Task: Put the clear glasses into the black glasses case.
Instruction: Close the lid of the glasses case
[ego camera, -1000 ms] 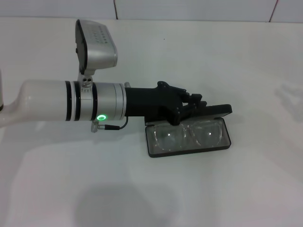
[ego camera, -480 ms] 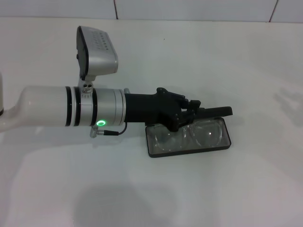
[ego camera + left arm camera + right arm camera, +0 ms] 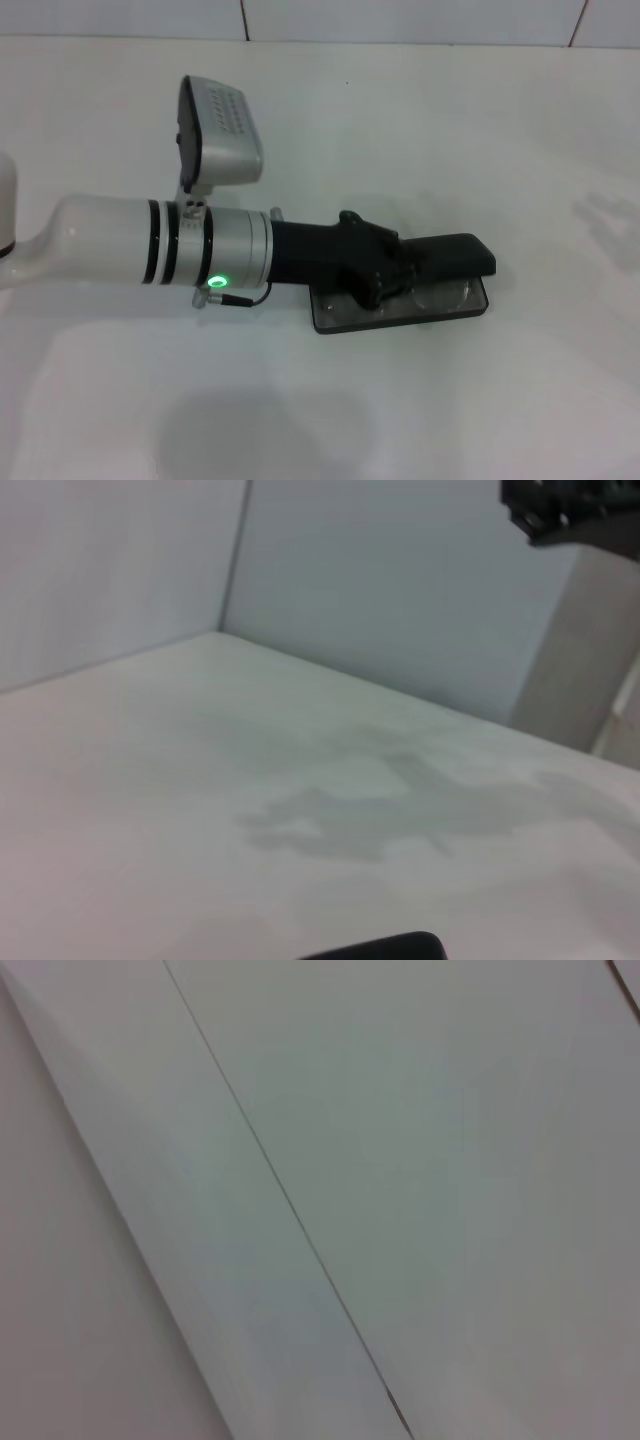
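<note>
In the head view the black glasses case (image 3: 452, 254) lies on the white table right of centre, its lid tilted low over the base with only a narrow gap along the near side. Through that gap the clear glasses (image 3: 445, 296) show, lying inside the base. My left gripper (image 3: 384, 282) reaches in from the left and rests on the left end of the lid and the case's front. Its black fingers merge with the black lid. A black corner of the case (image 3: 400, 946) shows at the edge of the left wrist view. The right gripper shows at the top right corner of the left wrist view.
The white table (image 3: 420, 120) spreads around the case, with a white tiled wall behind it. The right gripper shows at one corner of the left wrist view. The right wrist view holds only pale panels with a seam (image 3: 290, 1210).
The case lid has swung down from nearly upright to almost flat over the glasses. My left gripper moved down and toward the near side with it.
</note>
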`<action>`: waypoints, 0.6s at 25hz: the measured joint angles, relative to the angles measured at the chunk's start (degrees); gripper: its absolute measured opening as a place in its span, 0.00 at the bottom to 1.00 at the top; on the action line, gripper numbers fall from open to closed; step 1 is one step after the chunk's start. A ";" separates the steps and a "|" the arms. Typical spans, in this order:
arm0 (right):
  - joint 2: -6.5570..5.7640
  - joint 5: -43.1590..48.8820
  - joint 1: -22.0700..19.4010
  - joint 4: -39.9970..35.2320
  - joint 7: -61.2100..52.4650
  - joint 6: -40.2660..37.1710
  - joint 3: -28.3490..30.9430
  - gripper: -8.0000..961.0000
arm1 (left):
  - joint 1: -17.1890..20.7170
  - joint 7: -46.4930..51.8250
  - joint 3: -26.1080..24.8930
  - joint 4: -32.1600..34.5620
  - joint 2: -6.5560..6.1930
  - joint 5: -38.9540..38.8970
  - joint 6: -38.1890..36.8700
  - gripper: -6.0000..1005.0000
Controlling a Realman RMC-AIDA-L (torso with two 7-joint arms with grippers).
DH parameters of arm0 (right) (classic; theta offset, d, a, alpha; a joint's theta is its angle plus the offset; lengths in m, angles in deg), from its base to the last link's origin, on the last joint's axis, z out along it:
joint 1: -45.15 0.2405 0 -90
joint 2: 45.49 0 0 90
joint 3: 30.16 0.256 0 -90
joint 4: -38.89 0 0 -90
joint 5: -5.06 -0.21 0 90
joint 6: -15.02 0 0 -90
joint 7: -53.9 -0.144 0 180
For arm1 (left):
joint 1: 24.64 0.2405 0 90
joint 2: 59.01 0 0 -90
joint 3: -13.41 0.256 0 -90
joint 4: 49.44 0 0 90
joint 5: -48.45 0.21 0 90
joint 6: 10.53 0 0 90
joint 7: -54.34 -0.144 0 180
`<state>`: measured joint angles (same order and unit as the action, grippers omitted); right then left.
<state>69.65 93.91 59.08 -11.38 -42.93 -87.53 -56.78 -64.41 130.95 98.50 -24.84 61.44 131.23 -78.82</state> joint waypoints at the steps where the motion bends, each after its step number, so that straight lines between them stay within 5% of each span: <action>1: 0.00 0.00 0.00 0.00 0.00 0.00 0.00 0.26 | 0.00 0.00 0.00 0.00 0.00 0.00 0.00 0.19; 15: 0.02 -0.01 0.13 0.71 0.13 -0.64 0.00 0.27 | 0.63 -2.84 5.50 0.41 0.14 -2.74 -0.40 0.19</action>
<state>69.67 93.90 59.21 -10.67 -42.80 -88.17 -56.78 -63.77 128.11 104.00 -24.43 61.57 128.49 -79.23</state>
